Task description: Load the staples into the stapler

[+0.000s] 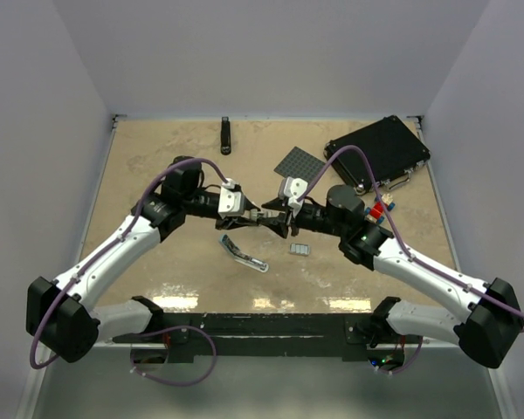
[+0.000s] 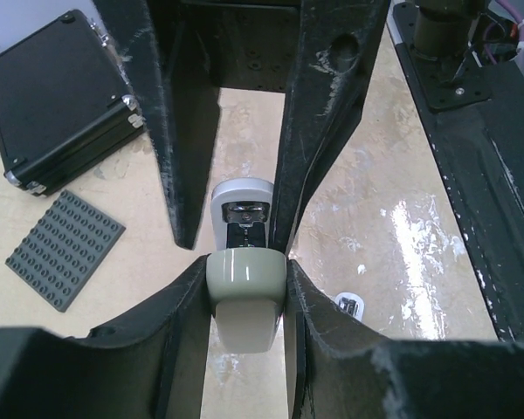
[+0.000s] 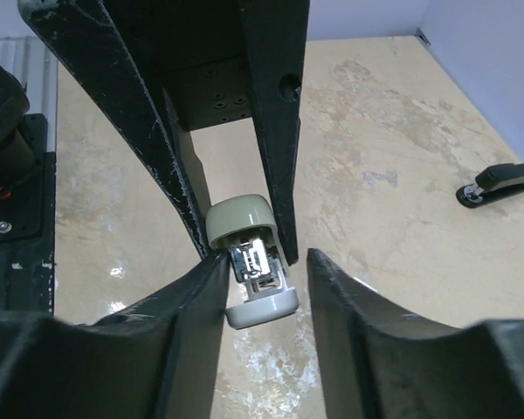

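Stapler (image 2: 244, 297) held off the counter (image 1: 157, 175), just beyond and left of the staples tray (image 1: 300, 250), long axis running straight from one pincer to the other. Left pincer (image 2: 246, 262) clamped on grey-green end. Right pincer (image 3: 267, 255) narrow around pale end, nearer the tray; merely flanking, not gripping.
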Motion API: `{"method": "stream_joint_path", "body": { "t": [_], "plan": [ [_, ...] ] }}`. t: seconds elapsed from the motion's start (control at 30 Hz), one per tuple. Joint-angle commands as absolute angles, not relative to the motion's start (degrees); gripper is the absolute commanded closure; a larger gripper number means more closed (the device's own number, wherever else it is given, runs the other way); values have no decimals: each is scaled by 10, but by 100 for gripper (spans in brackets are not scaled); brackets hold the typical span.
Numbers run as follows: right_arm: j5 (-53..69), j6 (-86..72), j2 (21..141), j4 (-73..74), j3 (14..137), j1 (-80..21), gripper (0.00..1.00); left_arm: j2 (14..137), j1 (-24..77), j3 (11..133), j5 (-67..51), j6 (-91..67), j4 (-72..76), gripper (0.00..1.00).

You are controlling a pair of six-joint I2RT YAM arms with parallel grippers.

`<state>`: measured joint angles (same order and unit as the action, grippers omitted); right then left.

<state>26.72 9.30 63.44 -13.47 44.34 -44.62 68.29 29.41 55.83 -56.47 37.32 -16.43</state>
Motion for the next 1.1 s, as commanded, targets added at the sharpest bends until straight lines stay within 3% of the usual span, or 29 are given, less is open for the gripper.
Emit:
{"method": "stream_joint_path", "body": {
  "t": [0.0,0.1,0.17,0.47,0.63,0.73,0.77,0.8,1.07],
  "plan": [
    [300,130,613,-92,477,-448,45,662,294,563,-570,357,-116,100],
    [305,147,616,-65,486,-448,35,660,294,562,-571,357,-116,100],
    [307,157,618,-55,492,-447,33,659,294,563,-575,356,-118,100],
    [310,168,635,-49,504,-447,37,661,294,570,-591,362,-127,100],
    [295,173,639,-50,506,-448,51,660,294,576,-599,362,-132,100],
    [275,174,638,-48,505,-448,75,656,293,579,-603,359,-134,100],
    [272,174,635,-47,504,-448,91,654,287,580,-606,356,-133,100],
    [265,174,630,-48,503,-447,99,651,280,581,-613,345,-125,100],
    [282,113,561,-132,443,-394,100,593,179,509,-595,91,157,100]
  ]
}}
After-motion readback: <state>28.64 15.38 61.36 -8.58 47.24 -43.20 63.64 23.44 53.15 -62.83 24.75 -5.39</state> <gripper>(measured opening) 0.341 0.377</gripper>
